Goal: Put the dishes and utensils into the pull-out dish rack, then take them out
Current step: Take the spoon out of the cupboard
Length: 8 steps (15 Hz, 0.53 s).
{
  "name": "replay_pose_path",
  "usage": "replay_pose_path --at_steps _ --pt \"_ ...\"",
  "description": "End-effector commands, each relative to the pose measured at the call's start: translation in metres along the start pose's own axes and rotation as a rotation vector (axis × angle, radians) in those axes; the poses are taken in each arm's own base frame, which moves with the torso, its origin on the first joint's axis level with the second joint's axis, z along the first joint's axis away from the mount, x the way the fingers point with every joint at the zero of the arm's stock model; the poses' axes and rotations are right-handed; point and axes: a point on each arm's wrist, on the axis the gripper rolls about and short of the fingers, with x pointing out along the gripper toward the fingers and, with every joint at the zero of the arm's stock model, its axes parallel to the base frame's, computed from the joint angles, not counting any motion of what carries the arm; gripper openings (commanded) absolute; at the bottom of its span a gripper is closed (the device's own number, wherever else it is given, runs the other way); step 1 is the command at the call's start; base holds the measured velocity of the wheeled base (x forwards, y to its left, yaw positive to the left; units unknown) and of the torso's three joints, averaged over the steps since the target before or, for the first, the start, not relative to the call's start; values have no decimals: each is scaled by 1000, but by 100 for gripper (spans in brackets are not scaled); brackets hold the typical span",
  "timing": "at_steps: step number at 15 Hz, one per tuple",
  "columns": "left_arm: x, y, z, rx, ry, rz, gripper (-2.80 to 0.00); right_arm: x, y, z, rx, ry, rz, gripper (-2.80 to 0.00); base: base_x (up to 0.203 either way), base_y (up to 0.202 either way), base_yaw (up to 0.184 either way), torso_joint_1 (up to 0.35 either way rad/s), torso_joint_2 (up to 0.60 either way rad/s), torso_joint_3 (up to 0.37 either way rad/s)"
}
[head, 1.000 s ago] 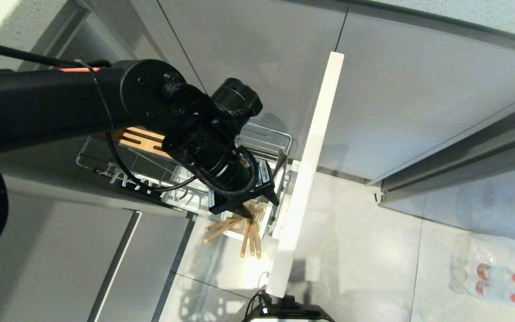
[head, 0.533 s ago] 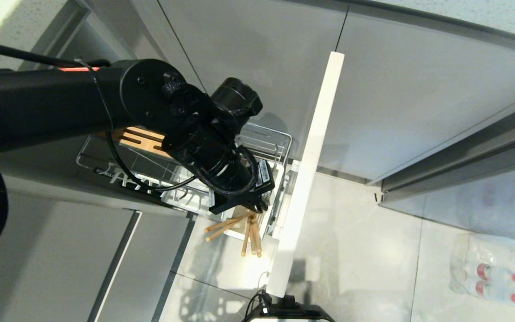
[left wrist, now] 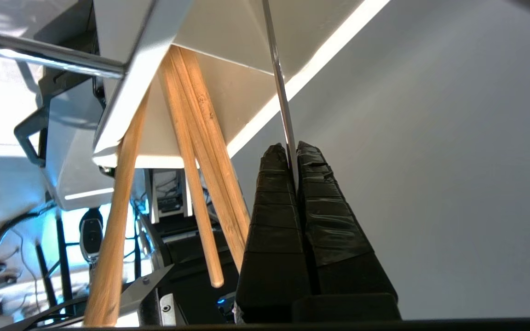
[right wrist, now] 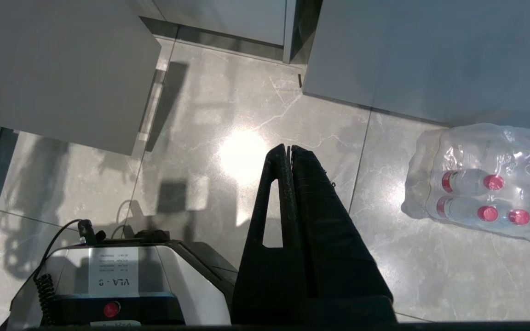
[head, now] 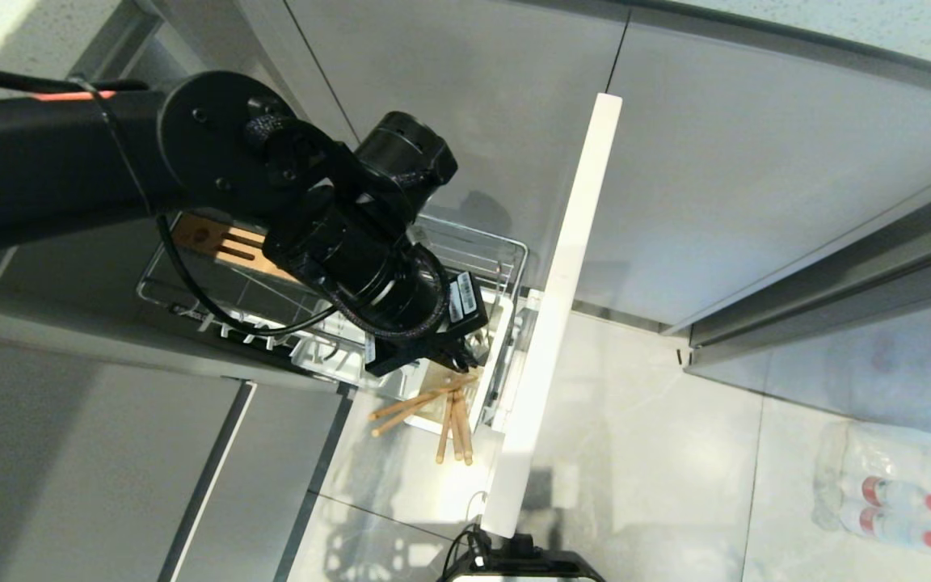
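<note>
The pull-out dish rack (head: 475, 242) stands drawn out from the grey cabinets, with its wooden bar (head: 215, 242) at the back and its pale front panel (head: 562, 299) edge-on. Several wooden chopsticks (head: 433, 404) lean out of its white caddy (head: 488, 388). My left gripper (head: 461, 356) hangs over the caddy. In the left wrist view this gripper (left wrist: 292, 149) is shut on the thin shiny spoon handle (left wrist: 279, 78), which runs into the caddy (left wrist: 228, 37) beside the chopsticks (left wrist: 191, 124). The spoon's bowl is hidden. The dishes are out of view. My right gripper (right wrist: 289, 148) is shut on nothing, parked above the floor.
A wrapped pack of water bottles (head: 894, 493) lies on the tiled floor at the right. The robot's base (right wrist: 118, 280) sits low in front of the rack's panel. Grey cabinet fronts surround the rack on both sides.
The left gripper's fingers, spread over the caddy a second ago, have shut on the spoon handle. The left arm has since shifted a little up and left in the head view.
</note>
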Motion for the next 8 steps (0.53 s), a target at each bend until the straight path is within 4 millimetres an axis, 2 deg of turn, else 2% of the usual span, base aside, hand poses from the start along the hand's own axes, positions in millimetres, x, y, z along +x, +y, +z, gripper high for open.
replay_pose_path --at_steps 1,8 --pt "-11 1 -1 -5 -16 -14 -280 0 0 0 0 1 1 -280 0 0 0 0 0 0" --pt "-45 2 -5 2 -78 -62 -280 0 0 0 0 1 1 -280 0 0 0 0 0 0"
